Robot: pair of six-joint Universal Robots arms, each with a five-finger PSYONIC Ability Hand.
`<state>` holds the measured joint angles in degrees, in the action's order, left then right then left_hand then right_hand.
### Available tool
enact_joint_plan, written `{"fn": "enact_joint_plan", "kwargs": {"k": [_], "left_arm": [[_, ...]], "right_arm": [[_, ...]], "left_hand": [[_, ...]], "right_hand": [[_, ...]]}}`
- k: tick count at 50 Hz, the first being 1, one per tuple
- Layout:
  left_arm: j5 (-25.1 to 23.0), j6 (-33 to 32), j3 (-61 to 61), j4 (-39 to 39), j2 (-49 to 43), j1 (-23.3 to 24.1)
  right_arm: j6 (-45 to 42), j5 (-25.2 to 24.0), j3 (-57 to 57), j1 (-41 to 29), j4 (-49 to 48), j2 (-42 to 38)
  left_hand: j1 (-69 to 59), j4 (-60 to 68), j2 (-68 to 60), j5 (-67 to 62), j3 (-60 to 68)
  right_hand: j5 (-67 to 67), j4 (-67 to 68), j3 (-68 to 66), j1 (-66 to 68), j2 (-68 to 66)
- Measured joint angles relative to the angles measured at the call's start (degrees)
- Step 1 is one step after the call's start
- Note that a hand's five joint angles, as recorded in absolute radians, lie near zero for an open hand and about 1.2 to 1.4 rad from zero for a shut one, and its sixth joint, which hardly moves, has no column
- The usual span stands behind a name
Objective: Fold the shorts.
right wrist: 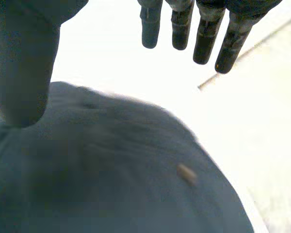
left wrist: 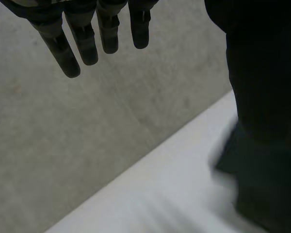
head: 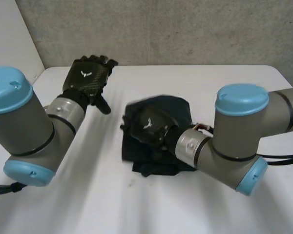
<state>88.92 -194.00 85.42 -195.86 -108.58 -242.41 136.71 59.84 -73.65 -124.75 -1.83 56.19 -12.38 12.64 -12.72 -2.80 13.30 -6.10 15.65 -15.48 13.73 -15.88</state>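
The dark navy shorts lie bunched in a rough folded heap in the middle of the white table. My right hand is over the heap's left part, palm down. Its fingers are straight and reach past the cloth edge, and its thumb comes down to the shorts, which carry a small tan tag. My left hand is raised above the table's back left, apart from the cloth. Its fingers are straight and hold nothing, with the shorts beyond the thumb.
A grey concrete wall stands right behind the table's far edge, and a white panel closes the back left corner. My right forearm lies across the shorts' right side. Bare tabletop stretches along the front and left.
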Motion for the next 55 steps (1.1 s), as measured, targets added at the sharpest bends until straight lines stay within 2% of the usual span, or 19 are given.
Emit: {"fn": "enact_joint_plan", "kwargs": {"k": [1,10,16,25,35,46,55], "left_arm": [[0.0,0.13,-0.34,0.02,-0.11,0.04],[-0.18,3.97,-11.52,1.41,-6.65,3.26],[-0.12,6.15,-19.8,7.21,-13.65,6.99],[0.53,8.76,-24.0,17.73,-20.36,8.53],[2.57,9.03,-22.55,19.75,-25.17,8.55],[2.4,5.75,-22.98,19.52,-28.48,8.61],[2.3,1.43,-23.49,19.31,-29.03,8.9]], "right_arm": [[1.15,0.32,0.07,0.21,0.01,0.21],[31.98,9.14,1.03,8.52,0.19,8.4],[40.73,10.5,3.17,10.91,2.28,7.38],[41.0,11.32,11.39,10.59,12.0,-2.73],[38.17,14.14,15.98,9.97,15.04,-10.86],[26.33,22.73,14.88,9.81,14.64,-12.43],[24.39,23.26,13.08,9.81,14.3,-12.25]], "left_hand": [[0.0,0.0,0.0,0.0,0.0],[0.0,0.0,0.0,0.0,0.0],[0.0,0.0,0.0,0.0,0.0],[0.0,0.0,0.0,0.0,0.0],[0.0,0.0,0.0,0.0,0.0],[0.0,0.0,0.0,0.0,0.0],[0.0,0.0,0.0,0.0,0.0]], "right_hand": [[1.28,-1.34,1.76,-1.13,1.6],[2.26,-2.12,3.26,-1.91,3.1],[2.26,-2.13,3.26,-1.91,3.1],[2.25,-2.13,3.26,-1.91,3.1],[2.26,-2.13,3.26,-1.91,3.1],[2.9,-2.12,3.26,-1.91,3.14],[2.9,-2.12,3.26,-1.91,4.27]]}}
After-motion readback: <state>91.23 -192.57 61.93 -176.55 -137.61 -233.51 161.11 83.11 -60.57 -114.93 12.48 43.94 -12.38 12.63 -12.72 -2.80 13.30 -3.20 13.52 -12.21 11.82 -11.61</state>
